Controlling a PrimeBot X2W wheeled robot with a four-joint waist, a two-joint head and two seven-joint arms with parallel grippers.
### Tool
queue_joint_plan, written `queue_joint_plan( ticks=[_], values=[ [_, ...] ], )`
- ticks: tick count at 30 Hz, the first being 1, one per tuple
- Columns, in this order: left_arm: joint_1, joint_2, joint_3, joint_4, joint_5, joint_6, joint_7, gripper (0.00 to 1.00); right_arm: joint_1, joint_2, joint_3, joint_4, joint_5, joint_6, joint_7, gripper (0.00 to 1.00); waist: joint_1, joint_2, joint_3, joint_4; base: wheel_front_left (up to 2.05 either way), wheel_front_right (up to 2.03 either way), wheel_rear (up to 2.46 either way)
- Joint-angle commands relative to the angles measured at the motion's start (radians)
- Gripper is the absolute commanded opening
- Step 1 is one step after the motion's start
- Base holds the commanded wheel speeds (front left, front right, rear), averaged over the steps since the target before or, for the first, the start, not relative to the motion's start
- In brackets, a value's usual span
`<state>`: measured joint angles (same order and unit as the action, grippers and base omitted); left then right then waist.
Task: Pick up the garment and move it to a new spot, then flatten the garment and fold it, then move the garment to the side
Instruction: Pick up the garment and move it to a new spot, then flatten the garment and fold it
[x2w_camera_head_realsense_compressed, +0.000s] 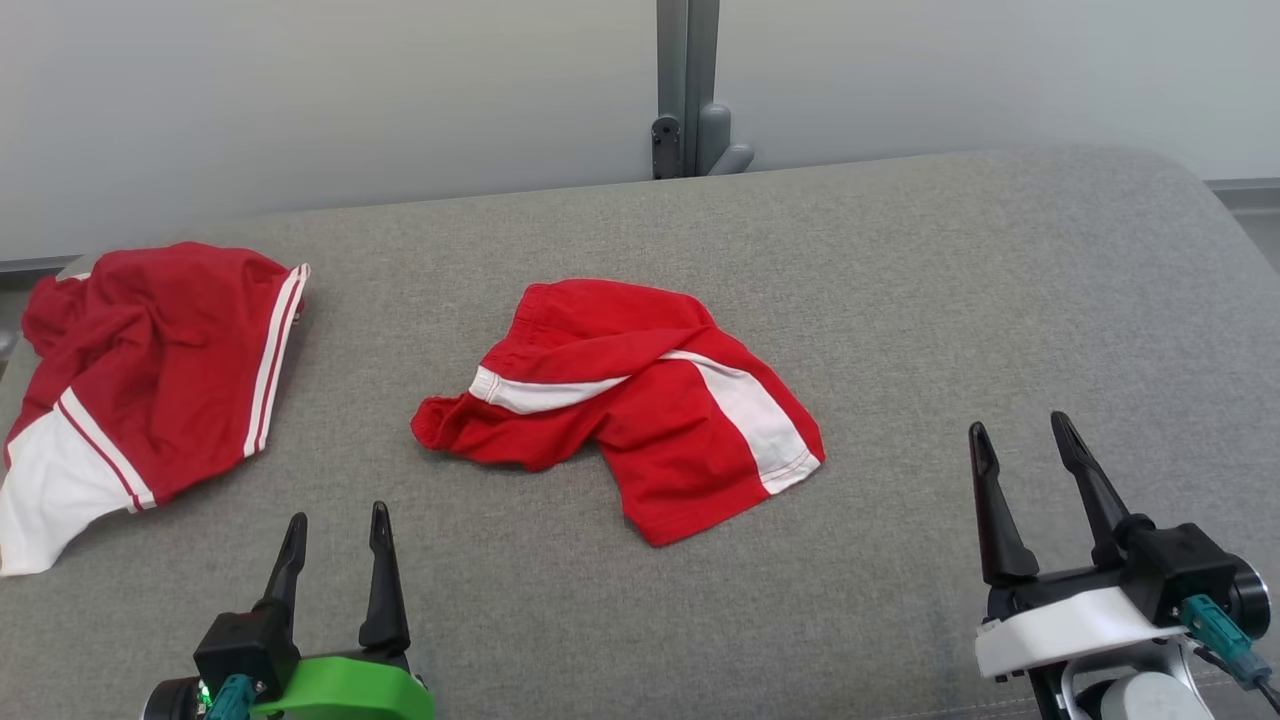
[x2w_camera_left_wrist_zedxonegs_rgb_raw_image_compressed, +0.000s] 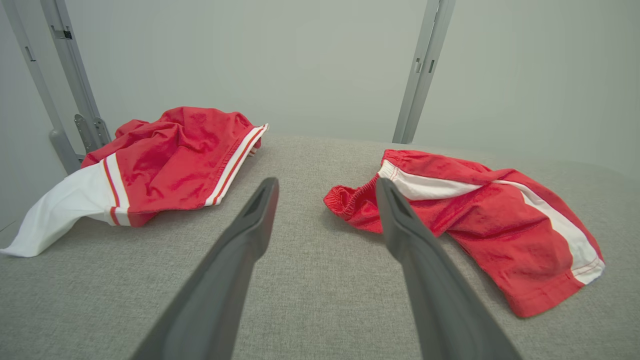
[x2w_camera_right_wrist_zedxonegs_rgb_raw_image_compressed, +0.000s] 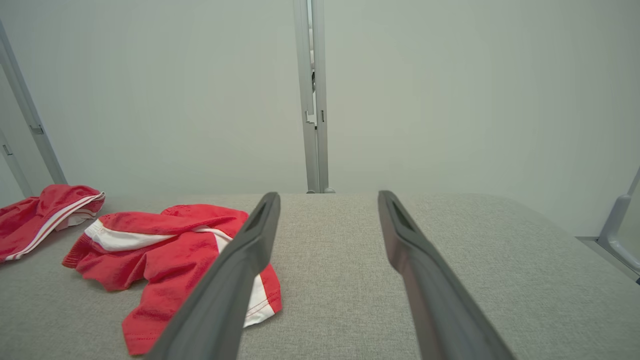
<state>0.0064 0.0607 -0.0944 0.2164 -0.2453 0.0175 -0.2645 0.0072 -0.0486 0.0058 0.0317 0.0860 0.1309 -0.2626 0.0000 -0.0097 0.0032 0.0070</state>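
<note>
A crumpled pair of red shorts with white side stripes (x2w_camera_head_realsense_compressed: 640, 400) lies in the middle of the grey padded surface (x2w_camera_head_realsense_compressed: 900, 300); the same shorts (x2w_camera_left_wrist_zedxonegs_rgb_raw_image_compressed: 480, 215) are at the right of the left wrist view, and the shorts (x2w_camera_right_wrist_zedxonegs_rgb_raw_image_compressed: 170, 250) lie left of my fingers in the right wrist view. My left gripper (x2w_camera_head_realsense_compressed: 337, 520) stands open near the front edge, below and left of the shorts, holding nothing. My right gripper (x2w_camera_head_realsense_compressed: 1020, 430) is open at the lower right, well apart from the cloth.
A second red and white garment (x2w_camera_head_realsense_compressed: 150, 380) lies bunched at the surface's far left edge, and this second garment (x2w_camera_left_wrist_zedxonegs_rgb_raw_image_compressed: 165, 160) is also in the left wrist view. A grey post with brackets (x2w_camera_head_realsense_compressed: 690, 90) stands against the pale wall behind.
</note>
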Motion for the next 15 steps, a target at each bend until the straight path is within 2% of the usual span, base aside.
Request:
queue_joint_plan(
  ticks=[1,15],
  values=[
    [0.024,-0.002,0.009,-0.015,0.007,-0.007,0.0,1.0,0.025,-0.003,-0.009,-0.012,0.013,0.0,-0.003,1.0,0.0,0.0097,-0.005,0.004,0.0,0.0,0.0],
    [0.048,-0.01,0.022,-0.036,0.015,-0.012,0.0,1.0,0.046,-0.003,-0.005,-0.012,0.05,0.0,-0.003,1.0,0.0,0.0097,-0.011,0.011,0.0,0.0,0.0]
  ],
)
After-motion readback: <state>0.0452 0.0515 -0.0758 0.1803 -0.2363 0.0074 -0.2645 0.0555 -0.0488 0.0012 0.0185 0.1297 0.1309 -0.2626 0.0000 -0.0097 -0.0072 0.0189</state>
